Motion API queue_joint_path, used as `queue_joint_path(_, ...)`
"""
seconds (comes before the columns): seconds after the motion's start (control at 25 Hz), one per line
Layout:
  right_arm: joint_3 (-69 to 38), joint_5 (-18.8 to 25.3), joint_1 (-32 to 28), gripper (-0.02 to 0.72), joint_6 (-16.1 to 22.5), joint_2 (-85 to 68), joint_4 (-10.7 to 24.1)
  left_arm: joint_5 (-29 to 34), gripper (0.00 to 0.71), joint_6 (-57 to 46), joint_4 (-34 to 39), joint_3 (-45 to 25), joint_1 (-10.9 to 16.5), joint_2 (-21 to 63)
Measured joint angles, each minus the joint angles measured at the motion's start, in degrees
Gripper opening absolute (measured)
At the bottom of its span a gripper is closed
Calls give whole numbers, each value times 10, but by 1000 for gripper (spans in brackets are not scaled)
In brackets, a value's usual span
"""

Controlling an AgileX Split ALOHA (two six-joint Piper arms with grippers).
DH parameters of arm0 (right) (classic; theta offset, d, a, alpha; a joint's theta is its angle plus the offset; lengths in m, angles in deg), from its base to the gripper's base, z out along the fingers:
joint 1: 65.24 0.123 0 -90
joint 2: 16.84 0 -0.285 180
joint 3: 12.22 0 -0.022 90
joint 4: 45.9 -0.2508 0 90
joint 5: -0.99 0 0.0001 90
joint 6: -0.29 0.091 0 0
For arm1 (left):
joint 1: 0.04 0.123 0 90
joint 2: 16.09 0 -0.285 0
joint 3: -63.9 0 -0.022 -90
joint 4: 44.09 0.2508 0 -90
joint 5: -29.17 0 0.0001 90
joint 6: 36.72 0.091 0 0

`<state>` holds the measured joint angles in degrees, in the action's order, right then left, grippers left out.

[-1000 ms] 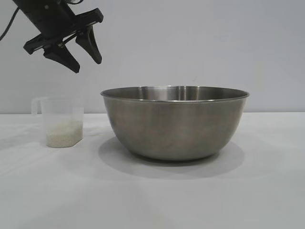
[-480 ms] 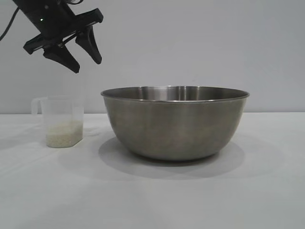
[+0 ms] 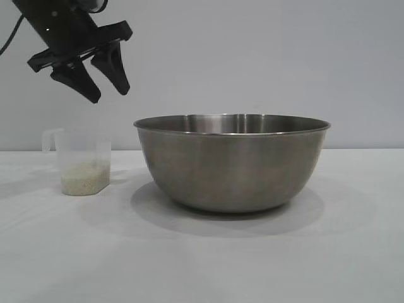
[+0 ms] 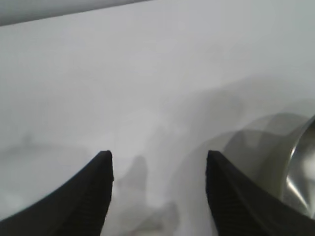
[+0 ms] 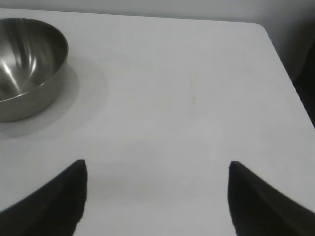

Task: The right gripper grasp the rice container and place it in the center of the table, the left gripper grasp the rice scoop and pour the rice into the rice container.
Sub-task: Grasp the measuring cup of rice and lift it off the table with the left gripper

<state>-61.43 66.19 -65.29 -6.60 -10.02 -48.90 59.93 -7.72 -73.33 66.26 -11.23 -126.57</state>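
The rice container (image 3: 231,163), a wide steel bowl, stands upright on the white table (image 3: 202,259) near the middle. It also shows in the right wrist view (image 5: 27,64), and its rim in the left wrist view (image 4: 301,182). The rice scoop (image 3: 81,161), a clear cup with a side handle, stands to the bowl's left, with rice (image 3: 84,177) in its bottom. My left gripper (image 3: 108,93) is open and empty in the air above the scoop; its fingers spread wide in the left wrist view (image 4: 158,156). My right gripper (image 5: 157,164) is open and empty over bare table, away from the bowl.
The table's far edge and corner (image 5: 261,27) show in the right wrist view. A plain grey wall (image 3: 265,57) stands behind the table.
My left gripper has moved slightly down and to the left above the scoop. The bowl and scoop have not moved.
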Motion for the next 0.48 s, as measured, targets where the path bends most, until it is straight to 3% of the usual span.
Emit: queue_joint_path(0.48,0,0,0,554,0,0,-1,134,353,-187,197,-26,0,135)
